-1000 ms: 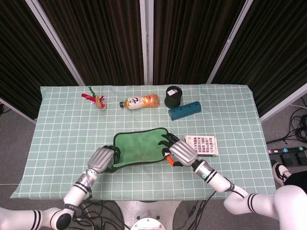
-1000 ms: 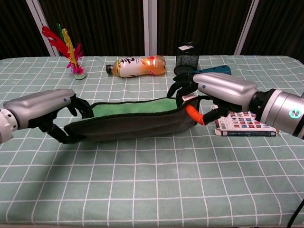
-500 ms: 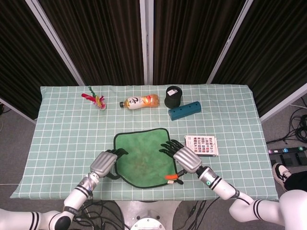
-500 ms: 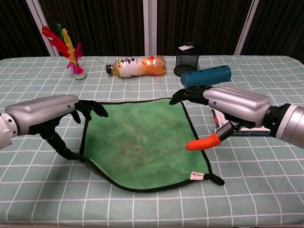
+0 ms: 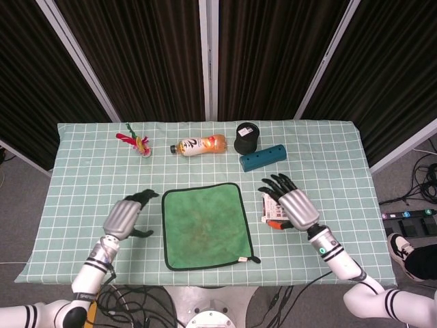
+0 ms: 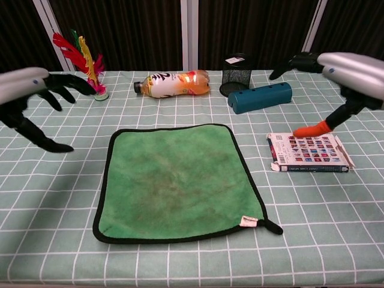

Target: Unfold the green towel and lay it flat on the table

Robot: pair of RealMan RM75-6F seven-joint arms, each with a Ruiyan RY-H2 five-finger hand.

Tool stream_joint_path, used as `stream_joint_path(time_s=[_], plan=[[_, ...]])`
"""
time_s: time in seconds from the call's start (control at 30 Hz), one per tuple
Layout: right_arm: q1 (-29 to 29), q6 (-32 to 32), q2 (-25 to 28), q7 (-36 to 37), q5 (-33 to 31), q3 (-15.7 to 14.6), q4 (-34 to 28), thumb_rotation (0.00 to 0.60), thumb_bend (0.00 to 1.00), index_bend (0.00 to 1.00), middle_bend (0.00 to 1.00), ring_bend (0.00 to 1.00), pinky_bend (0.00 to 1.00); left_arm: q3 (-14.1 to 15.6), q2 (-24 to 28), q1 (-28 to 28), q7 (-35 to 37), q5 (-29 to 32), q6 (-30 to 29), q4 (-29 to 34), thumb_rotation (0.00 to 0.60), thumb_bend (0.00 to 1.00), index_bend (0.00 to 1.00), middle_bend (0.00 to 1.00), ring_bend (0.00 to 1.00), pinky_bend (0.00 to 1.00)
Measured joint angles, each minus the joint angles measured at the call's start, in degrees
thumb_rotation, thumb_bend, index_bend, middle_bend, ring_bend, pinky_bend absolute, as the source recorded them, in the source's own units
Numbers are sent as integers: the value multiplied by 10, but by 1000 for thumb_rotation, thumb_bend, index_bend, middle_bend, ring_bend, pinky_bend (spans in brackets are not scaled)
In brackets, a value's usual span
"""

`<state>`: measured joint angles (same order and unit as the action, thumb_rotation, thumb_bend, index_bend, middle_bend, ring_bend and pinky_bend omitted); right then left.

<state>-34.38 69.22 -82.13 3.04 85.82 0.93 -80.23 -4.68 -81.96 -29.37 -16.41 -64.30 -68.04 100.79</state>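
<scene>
Both hands have let go of the towel (image 5: 203, 225) and pulled away to either side since half a second ago, when they were at its near corners spreading it out. It now lies fully open and flat on the table (image 5: 82, 171), in the middle toward the near edge, its dark border tracing a rough square and its small tag and loop at the near right corner; no fold or raised edge shows in either view. The left hand (image 5: 125, 217) hangs above the cloth-covered table just left of the towel, apart from it, fingers spread and slightly curled with nothing in them. The right hand (image 5: 293, 205) hovers to the right, over the book (image 6: 309, 152) that lies just beside the towel, fingers also spread and empty, its orange-tipped thumb pointing down toward the book cover without clearly touching it. Judging from this, the task looks done: the towel is unfolded, flat and released, and the hands only need to keep clear of it. Farther back, well apart from the towel, sit a bottle (image 5: 199, 145) on its side, a black cup (image 5: 246, 137), a teal block (image 5: 262, 157) and a feathered shuttlecock (image 5: 138, 143), none of them near enough to disturb the cloth.
</scene>
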Motion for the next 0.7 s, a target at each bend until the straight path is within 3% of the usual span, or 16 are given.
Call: stream_joint_path(time_s=[0.27,0.5,0.7], plan=[[53,30,72,-25,-36,8,-39,600,107,211,79,0,0,-20,54,47,46,23,-37,-62,600,73,242,253,235,279],[124,88,124,-8,-45,-3,-59,600,106,171,54,0,0,0,77,99,27,2,-112,-70,600,72,242,253,234,277],[181,138,156,15,-45,-13,-78,599,109,169,53,0,0,24,93,162,17,-15,-179,-36,600,74,242,253,234,274]])
